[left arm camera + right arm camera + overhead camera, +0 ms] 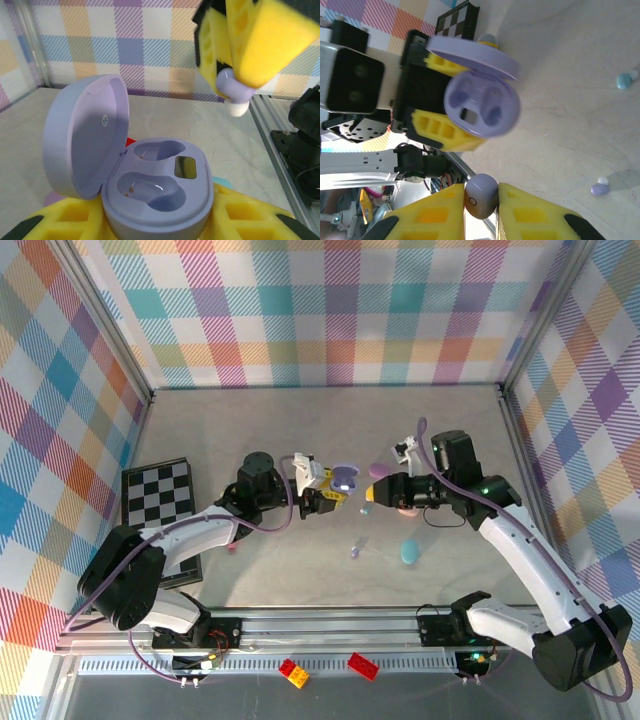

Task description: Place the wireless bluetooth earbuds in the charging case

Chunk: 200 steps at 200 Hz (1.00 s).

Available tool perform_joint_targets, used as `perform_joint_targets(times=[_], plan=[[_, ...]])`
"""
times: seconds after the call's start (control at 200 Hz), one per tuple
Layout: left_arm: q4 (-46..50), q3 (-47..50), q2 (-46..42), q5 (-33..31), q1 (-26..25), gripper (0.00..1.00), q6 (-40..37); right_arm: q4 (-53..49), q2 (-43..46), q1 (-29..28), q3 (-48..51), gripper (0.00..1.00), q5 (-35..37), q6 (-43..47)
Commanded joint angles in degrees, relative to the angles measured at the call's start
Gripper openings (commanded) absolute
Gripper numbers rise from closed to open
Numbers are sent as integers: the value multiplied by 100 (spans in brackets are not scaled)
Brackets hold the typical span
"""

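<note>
My left gripper [157, 225] is shut on the base of an open lavender charging case [160, 185], held above the table. Its lid [85, 135] is swung back to the left and both wells are empty. In the top view this case [345, 478] sits at the left gripper [328, 490]. My right gripper [481, 200] is shut on a lavender earbud [481, 196], a short way from the case's open face [482, 102]. From the left wrist the same earbud [232, 92] hangs above and to the right of the case. A second lavender earbud [600, 188] and a teal one [623, 80] lie loose on the table.
A teal oval case [410, 553] lies in front of the right arm, and a pink one [405, 508] is partly under its wrist. A checkerboard [157, 490] sits at the left. Red and yellow bricks [293, 672] lie beyond the front rail. Patterned walls enclose three sides.
</note>
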State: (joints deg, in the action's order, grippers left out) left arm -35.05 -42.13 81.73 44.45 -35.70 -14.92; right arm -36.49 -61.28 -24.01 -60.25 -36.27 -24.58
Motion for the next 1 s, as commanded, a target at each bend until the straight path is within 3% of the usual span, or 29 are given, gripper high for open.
perform_joint_targets(times=[0.0,0.275,0.995], plan=[[21,-245,82,298,-98,38,-156,-183,-128,19,-247,20,-231,321],[431,-568,254,692,-256,38,-398,-269,-391,10,-429,20,-241,489],[528,-629,245,723,-279,38,-515,-209,-644,-16,-332,20,-198,558]])
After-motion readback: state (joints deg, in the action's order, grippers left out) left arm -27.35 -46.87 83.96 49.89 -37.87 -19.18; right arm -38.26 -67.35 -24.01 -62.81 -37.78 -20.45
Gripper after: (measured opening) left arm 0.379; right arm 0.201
